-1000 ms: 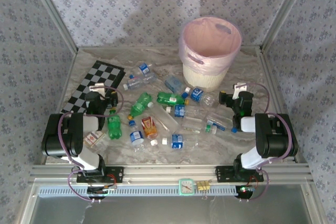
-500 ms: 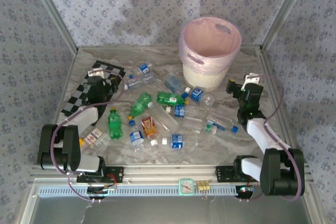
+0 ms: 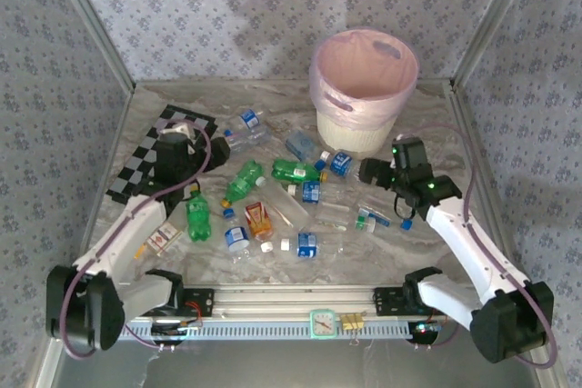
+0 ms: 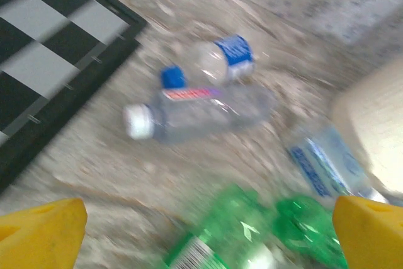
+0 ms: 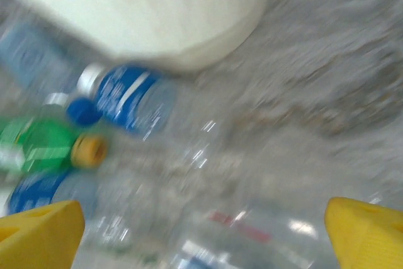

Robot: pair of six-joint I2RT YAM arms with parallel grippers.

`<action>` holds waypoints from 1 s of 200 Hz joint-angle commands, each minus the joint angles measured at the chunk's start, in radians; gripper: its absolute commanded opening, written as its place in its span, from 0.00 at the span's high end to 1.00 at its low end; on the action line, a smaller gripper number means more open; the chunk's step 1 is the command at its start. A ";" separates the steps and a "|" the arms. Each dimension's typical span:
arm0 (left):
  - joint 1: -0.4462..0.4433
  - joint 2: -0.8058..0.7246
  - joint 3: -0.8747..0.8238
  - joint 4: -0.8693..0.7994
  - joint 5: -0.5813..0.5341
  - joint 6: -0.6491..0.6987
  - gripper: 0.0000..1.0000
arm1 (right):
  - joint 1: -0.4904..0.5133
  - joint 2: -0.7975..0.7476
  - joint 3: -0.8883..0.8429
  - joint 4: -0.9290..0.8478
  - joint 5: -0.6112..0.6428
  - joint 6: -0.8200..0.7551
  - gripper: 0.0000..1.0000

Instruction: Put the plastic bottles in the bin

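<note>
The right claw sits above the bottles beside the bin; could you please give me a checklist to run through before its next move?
1. Right claw open: ok, fingertips wide apart.
2. Right claw empty: ok.
3. Clear bottle centred between its fingertips: cannot tell, the wrist view is blurred.
4. Bin upright, mouth unblocked: ok.
5. Left claw well apart from the right arm: ok, it is by the checkered board.

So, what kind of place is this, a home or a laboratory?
Probably a laboratory test cell: both arms are bolted to an aluminium rail, patterned sheets wall in the table, and plastic bottles lie scattered beside a lined bin.
</note>
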 commanded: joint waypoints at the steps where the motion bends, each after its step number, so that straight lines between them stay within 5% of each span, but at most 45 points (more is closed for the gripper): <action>1: -0.029 -0.092 -0.035 -0.063 0.006 -0.126 0.00 | 0.104 -0.022 0.050 -0.139 -0.178 0.004 0.00; 85: -0.029 -0.204 -0.074 -0.119 -0.109 -0.227 0.00 | 0.610 0.109 0.050 -0.119 -0.140 -0.062 0.00; 200: -0.029 -0.181 -0.098 -0.091 -0.072 -0.270 0.00 | 0.872 0.522 0.244 -0.286 0.086 -0.342 0.06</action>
